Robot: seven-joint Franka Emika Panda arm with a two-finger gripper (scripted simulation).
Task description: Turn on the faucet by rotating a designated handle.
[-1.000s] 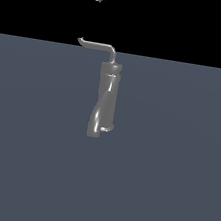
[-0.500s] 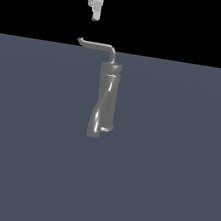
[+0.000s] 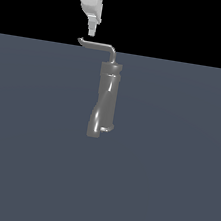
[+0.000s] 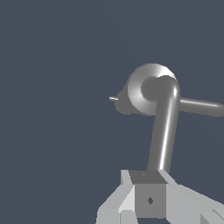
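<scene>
**Gripper poised over the handle's hooked end**

The gripper (image 3: 90, 31) hangs just above the handle (image 3: 98, 45), near its hooked tip (no contact visible). Whether its jaws are parted I cannot tell; it holds nothing. Below and to the exterior view's right stands the faucet (image 3: 105, 101).

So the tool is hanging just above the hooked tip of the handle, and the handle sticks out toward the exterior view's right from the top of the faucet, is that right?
Not quite. The tool does hang just above the hooked tip, but the handle sticks out toward the exterior view's left from the top of the faucet, not the right. The exterior view shows this.
</scene>
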